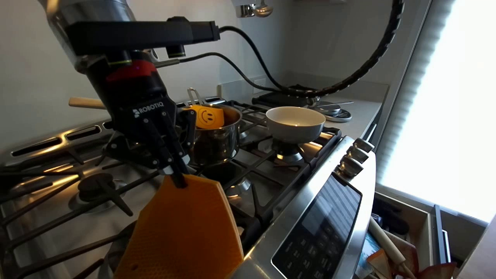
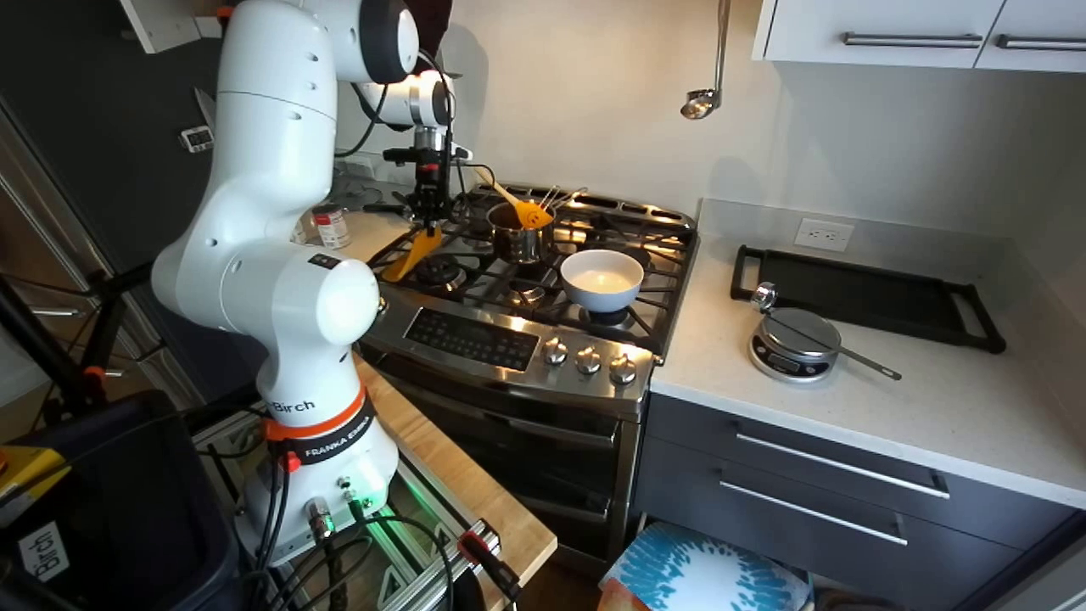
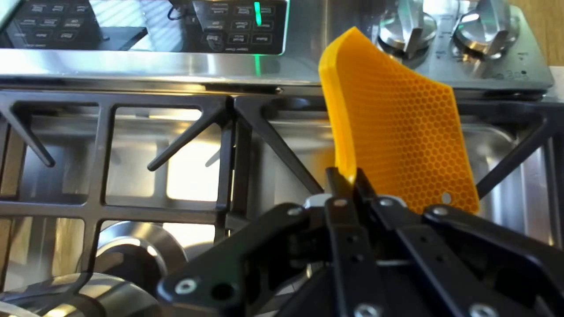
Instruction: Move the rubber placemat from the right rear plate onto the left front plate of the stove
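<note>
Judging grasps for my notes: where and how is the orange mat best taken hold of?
The mat is probably best pinched at its upper edge, from above, with the fingers on opposite faces, as now. It is a thin sheet hanging at a slant, so its narrow edge points up between them.

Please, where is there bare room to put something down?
The counter looks free between the stove and the scale, and in front of the tray, beside the ladle lying across the scale. The stove is crowded: pot, white bowl, and claw over it, holding the orange placemat.
</note>
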Controlling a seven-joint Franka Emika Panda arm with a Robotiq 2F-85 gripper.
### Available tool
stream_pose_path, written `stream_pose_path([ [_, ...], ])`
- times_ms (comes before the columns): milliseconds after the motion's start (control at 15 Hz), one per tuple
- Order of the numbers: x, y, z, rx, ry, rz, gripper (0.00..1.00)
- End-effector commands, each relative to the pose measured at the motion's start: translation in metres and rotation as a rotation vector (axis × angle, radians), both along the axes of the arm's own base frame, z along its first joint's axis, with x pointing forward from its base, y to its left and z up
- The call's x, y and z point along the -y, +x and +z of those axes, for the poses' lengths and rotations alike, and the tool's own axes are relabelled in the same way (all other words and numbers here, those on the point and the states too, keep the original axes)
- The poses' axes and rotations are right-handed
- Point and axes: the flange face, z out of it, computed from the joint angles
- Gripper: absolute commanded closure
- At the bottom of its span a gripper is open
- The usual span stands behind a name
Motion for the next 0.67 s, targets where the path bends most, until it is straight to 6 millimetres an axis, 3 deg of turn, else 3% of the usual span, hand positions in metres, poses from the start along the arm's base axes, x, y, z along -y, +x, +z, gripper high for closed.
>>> stream_pose_path([
  [0,0.001,0.022,-0.016,-0.044,-0.068,0.078,0.99],
  [200,0.002,0.034,-0.018,-0.059,-0.115,0.096,0.99],
  [267,0.002,0.037,-0.017,-0.062,-0.126,0.101,0.69],
  [333,0.001,0.04,-0.016,-0.064,-0.13,0.098,0.68],
  [600,-0.003,0.043,-0.009,-0.104,-0.113,0.085,0.39],
])
